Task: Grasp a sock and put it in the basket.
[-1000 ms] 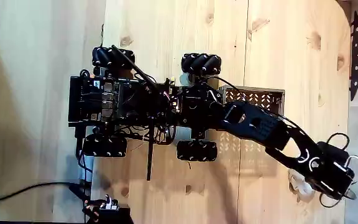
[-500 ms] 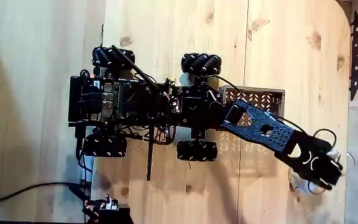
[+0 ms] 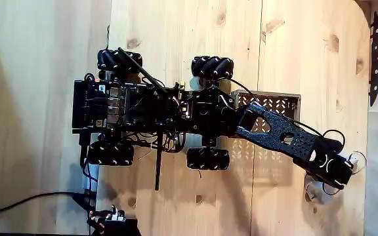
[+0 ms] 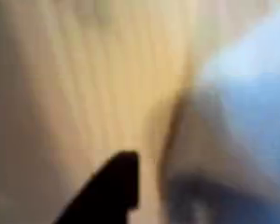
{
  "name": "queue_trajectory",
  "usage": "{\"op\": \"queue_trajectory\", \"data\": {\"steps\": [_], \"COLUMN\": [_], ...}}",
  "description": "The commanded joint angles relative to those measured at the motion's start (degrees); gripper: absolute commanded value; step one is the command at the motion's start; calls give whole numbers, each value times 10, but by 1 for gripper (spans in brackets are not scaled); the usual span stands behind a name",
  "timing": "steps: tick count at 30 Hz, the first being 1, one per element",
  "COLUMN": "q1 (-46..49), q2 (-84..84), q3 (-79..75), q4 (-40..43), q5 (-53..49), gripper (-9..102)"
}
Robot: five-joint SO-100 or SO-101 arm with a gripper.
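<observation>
A: Reading the fixed view from the left, what was there?

B: A wheeled robot base (image 3: 149,111) sat on the wooden counter (image 3: 176,26), a cable (image 3: 31,198) trailing off its left end. The basket (image 3: 271,100) lay against the base's right side, partly under the arm (image 3: 281,136), which reached out to the lower right.

A: And the gripper (image 3: 333,172)?

B: At the arm's far end, past the basket's right edge. Whether the jaws were released or clenched I could not tell; the black housing hid them from above, and the wrist view was a blur with only a dark finger (image 4: 107,191) against pale wood.

A: Where was the sock (image 3: 317,192)?

B: A pale lump showed just below the gripper, at the counter's lower right, outside the basket. It lay on the wood, not in the jaws.

A: What could have gone wrong from there?

B: If the hold was only on a fold, I judged the soft fabric could slip out during the swing toward the basket. The tray was shallow and half covered by the arm, so a release made too near its rim could have left the sock draped over the edge or on the counter.
</observation>
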Motion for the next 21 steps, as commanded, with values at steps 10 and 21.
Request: {"op": "queue_trajectory", "data": {"steps": [10,21], "q1": [7,-27], "q2": [-83,88], "q3": [-127,-127], "q4": [54,172], "q5": [-40,73], "gripper": [6,0]}}
